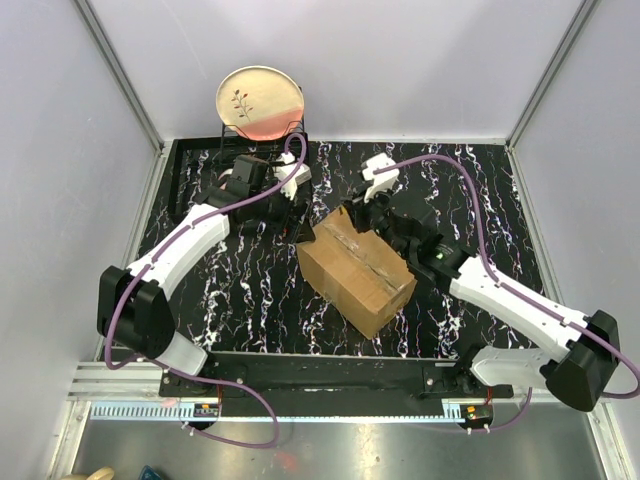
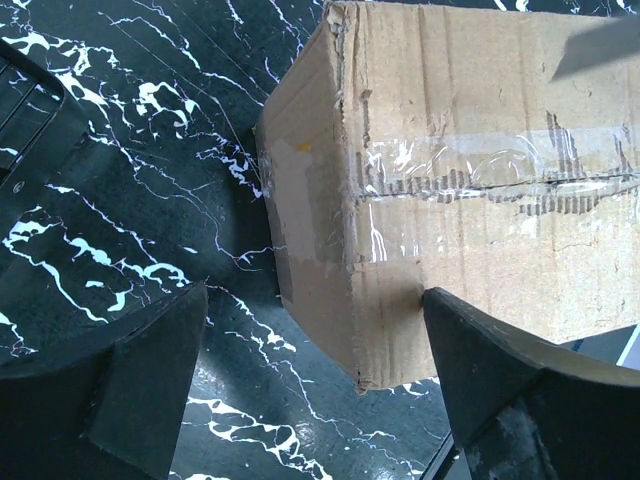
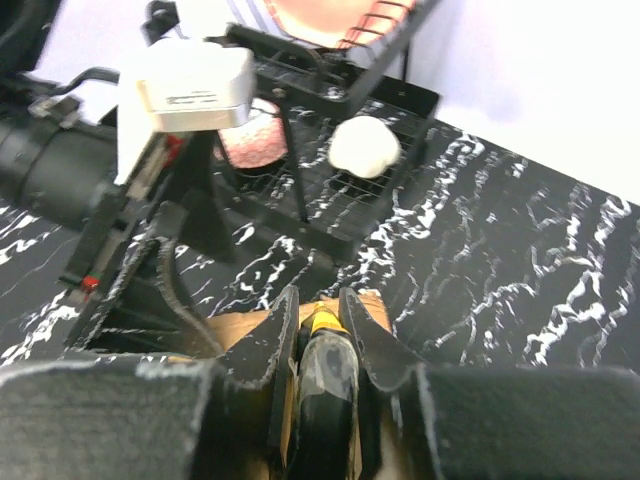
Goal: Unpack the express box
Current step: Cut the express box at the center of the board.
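The express box, a brown cardboard carton, lies slanted in the middle of the black marbled table, its flaps closed under a clear tape seam. My left gripper stands open at the box's far left corner. In the left wrist view that corner sits between the wide-spread fingers of this gripper. My right gripper hovers over the box's far end. It is shut on a black tool with a yellow tip, which points down at the cardboard.
A black wire dish rack stands at the back left, holding an upright pink plate and a white rounded object. Grey walls close in the table on three sides. The left arm's white camera housing sits close to the right gripper.
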{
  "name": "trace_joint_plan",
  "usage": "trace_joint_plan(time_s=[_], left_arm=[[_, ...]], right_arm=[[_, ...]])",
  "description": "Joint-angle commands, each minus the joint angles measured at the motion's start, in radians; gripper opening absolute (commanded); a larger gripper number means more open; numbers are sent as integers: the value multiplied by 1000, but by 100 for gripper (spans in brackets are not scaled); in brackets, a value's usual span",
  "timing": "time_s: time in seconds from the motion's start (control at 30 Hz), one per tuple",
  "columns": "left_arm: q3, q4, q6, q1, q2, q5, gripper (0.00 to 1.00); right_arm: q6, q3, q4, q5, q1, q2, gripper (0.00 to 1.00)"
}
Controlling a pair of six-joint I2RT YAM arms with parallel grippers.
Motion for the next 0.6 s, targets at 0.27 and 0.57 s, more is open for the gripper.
trace_joint_plan(time_s=[0.27, 0.57], left_arm=[[-28, 35, 10, -5, 47, -52, 82], [-54, 36, 21, -5, 40, -55, 81]], right_arm=[[-100, -86, 288, -321, -4, 44, 0], [-61, -133, 362, -350, -52, 87, 0]])
